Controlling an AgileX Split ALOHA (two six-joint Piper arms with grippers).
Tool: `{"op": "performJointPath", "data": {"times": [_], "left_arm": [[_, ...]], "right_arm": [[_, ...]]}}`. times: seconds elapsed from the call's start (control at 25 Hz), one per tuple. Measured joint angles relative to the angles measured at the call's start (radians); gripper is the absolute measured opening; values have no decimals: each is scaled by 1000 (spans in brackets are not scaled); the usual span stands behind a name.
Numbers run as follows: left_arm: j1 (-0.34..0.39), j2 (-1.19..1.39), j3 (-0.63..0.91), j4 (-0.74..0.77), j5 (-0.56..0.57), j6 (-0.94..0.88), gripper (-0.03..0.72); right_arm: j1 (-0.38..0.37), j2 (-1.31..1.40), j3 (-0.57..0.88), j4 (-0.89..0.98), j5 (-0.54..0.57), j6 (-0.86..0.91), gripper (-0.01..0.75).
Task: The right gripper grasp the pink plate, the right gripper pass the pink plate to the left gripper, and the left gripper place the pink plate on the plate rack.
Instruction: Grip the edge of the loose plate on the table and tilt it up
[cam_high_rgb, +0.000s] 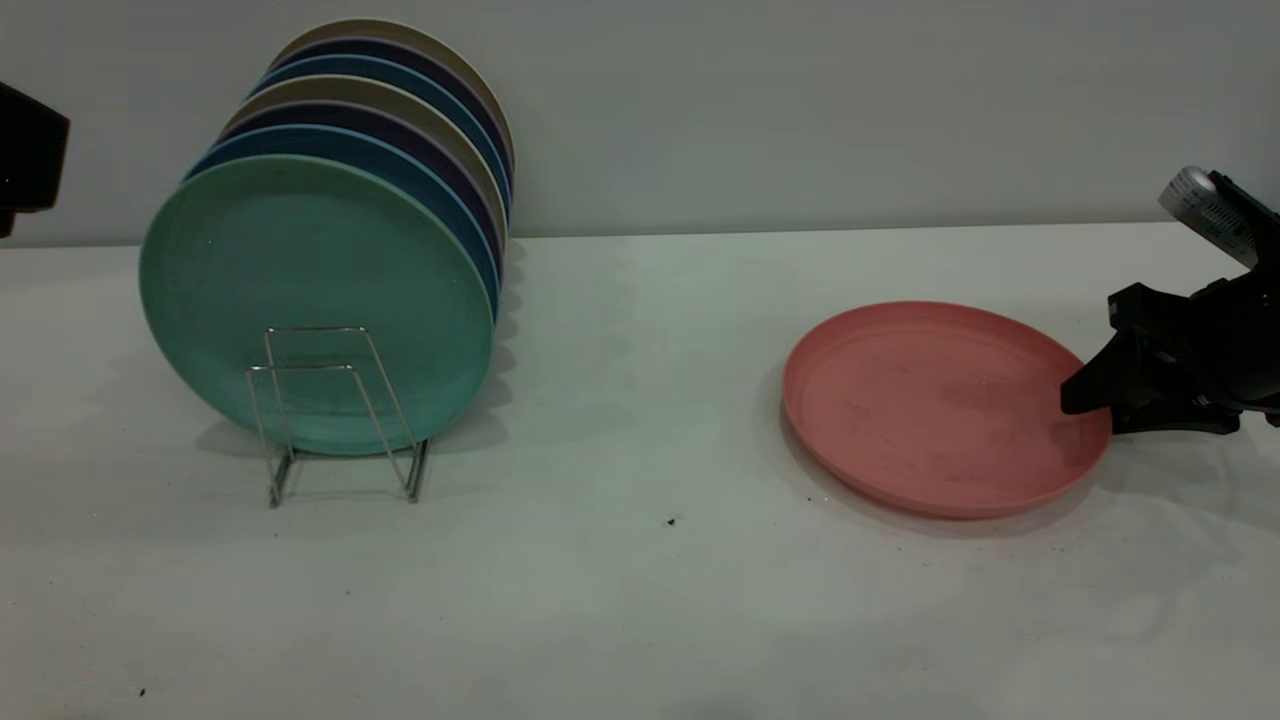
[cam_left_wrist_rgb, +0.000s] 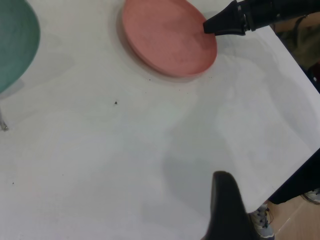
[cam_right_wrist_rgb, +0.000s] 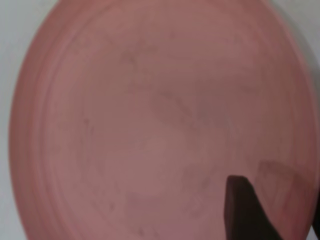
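Right gripper (cam_high_rgb: 1085, 405): at the right edge of the exterior view, low over the desk (cam_high_rgb: 640, 560), reaching in toward the pink plate from its right side.
Right fingers: one black wedge finger (cam_high_rgb: 1095, 385) lies over the plate's right rim with its tip above the inner surface. A second black part runs flat just beside the rim at desk level. The fingers are apart around the rim, and whether they pinch it I cannot tell.
Right wrist view: the plate fills almost the whole picture, with one dark finger tip (cam_right_wrist_rgb: 245, 210) over its inner surface near the rim.
Pink plate (cam_high_rgb: 940, 405): lies flat on the desk, face up, its right rim directly under the upper right finger. It is well apart from the rack.
Left gripper (cam_left_wrist_rgb: 227, 210): only one dark finger shows in the left wrist view, above bare desk and well apart from the plate. How far its fingers are open I cannot tell. A black block at the far left edge of the exterior view is the left arm (cam_high_rgb: 28, 155).
Plate rack (cam_high_rgb: 340, 415): thin silver wire, standing on the left part of the desk, far from the right fingers.
Teal-green plate (cam_high_rgb: 315, 300): stands upright on edge in the rack, at the front of a row of upright blue, dark and beige plates (cam_high_rgb: 400, 130).
Small dark speck (cam_high_rgb: 671, 521): on the desk between the rack and the pink plate.
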Motion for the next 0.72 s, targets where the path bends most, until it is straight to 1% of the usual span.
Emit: {"op": "performJointPath", "data": {"times": [0.32,0.44,0.56,0.64,0.72], "left_arm": [[0,0,0,0,9,0,476],[0,0,0,0,17,0,476],[0,0,0,0,22,0,476],[0,0,0,0,22,0,476],[0,0,0,0,22,-11,476]], "right_arm": [[3,38,0,59,-24,-2,236],[3,43,-2,70,-22,-2,169],[3,47,-2,71,-20,-2,57],[3,47,-2,72,-16,0,20],[3,47,-2,70,4,0,14]]}}
